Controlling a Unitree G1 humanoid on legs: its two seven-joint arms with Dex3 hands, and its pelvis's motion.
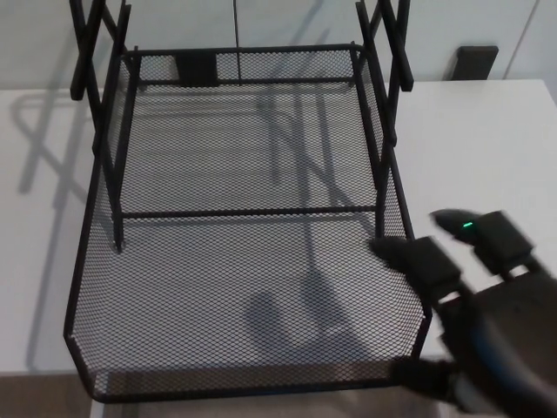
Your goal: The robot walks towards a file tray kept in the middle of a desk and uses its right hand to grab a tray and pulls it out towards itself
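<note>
A black wire-mesh file tray [235,287] lies pulled out over the front of the white desk [487,174], its front rim near the desk's edge. The black rack frame [383,131] that it slides in stands behind, its legs inside the tray's outline. My right hand [470,296] is at the tray's front right corner, fingers [422,261] spread and apart, one fingertip over the right rim. It holds nothing that I can see. A green light glows on one finger. My left hand does not show.
A small dark block [478,61] sits at the back right against the wall. Shadows of the rack fall on the desk at the left. Below the tray's front rim the desk edge and the floor show.
</note>
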